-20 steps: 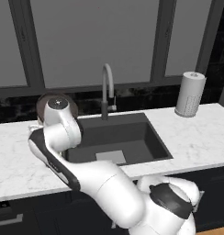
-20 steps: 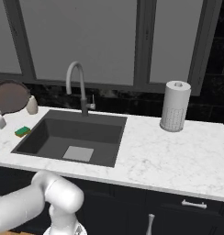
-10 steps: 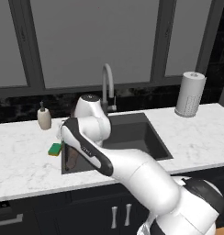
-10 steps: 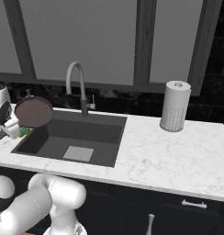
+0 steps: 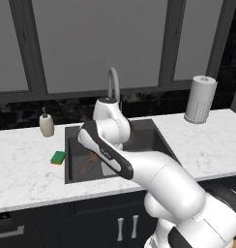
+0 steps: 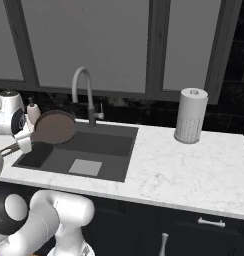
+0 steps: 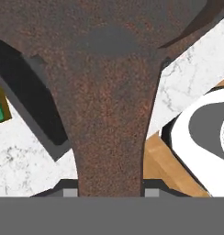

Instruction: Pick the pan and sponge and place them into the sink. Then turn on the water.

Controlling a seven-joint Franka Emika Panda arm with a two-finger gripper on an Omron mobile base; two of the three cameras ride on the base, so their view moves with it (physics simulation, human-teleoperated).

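One gripper (image 6: 20,145) at left of the right base view clamped on the handle of the pan (image 6: 55,128), pan tilted on edge above the sink (image 6: 121,159), handle running lower left, sponge (image 5: 58,157) on white marble counter (image 5: 23,174) left of sink, dark windows behind

The white marble counter (image 5: 23,164) holds a small green sponge (image 5: 57,157) and beige soap bottle (image 5: 46,124), both left of the gripper, and a paper towel roll (image 5: 200,99) far right.
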